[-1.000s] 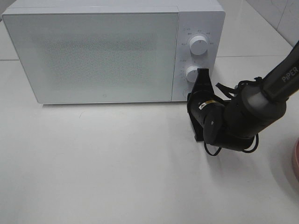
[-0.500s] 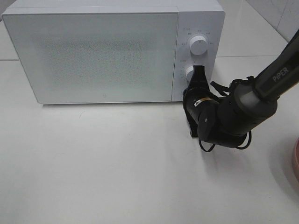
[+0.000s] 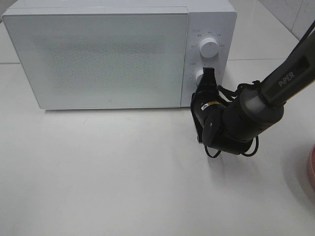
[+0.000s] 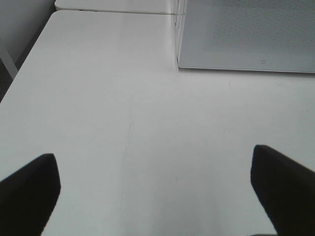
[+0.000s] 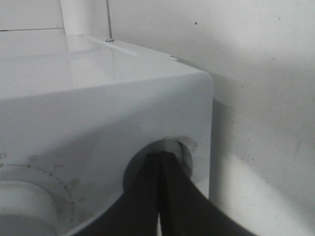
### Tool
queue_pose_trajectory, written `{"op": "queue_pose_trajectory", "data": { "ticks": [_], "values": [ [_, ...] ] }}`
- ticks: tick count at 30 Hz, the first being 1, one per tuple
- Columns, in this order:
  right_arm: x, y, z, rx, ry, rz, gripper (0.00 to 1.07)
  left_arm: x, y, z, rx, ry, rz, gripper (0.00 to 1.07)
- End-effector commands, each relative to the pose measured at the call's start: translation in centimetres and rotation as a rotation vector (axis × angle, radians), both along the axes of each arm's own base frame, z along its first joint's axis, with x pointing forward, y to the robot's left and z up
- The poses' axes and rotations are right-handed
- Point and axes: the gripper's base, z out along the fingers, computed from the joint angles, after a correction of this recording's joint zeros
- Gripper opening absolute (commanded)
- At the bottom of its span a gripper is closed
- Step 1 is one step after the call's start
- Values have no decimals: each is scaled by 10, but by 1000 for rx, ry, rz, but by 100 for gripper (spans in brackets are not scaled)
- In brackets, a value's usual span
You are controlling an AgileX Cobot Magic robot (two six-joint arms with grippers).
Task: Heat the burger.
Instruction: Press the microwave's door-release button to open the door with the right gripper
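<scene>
Left gripper (image 4: 152,155): fingers spread wide, holding nothing, above bare table (image 3: 98,167).
Microwave (image 3: 118,54): ahead of the left gripper and well apart from it, directly in front of the right gripper. It stands on the table with its door (image 3: 98,59) closed.
Upper knob (image 3: 209,47): on the control panel, just past the right gripper's tips and clear of them.
Lower knob (image 3: 201,76): at the right gripper's tips, partly covered by them.
Right gripper (image 3: 209,73): fingers pressed together with nothing between them. It is turned on its side, and the tips point into the control panel and meet the round control near the panel's outer edge.
Plate (image 3: 311,169): pink, behind the right gripper and well apart from it, cut off by the edge of the view.
Burger: in none of the views, so its place cannot be told.
</scene>
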Motion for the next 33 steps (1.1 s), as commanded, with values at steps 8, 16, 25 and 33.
{"op": "queue_pose_trajectory", "data": {
  "ticks": [8,16,25,33],
  "values": [
    [32,0,39,15,-290,-55,0,-2,-1,1,-6,-33,-5,98],
    [40,4,44,23,-327,-69,0,-2,-1,1,-6,-33,-5,98],
    [32,1,43,-22,-288,-52,0,-2,-1,1,-6,-33,-5,98],
    [21,-2,46,-24,-203,-10,0,-2,-1,1,-6,-33,-5,98]
  ]
}}
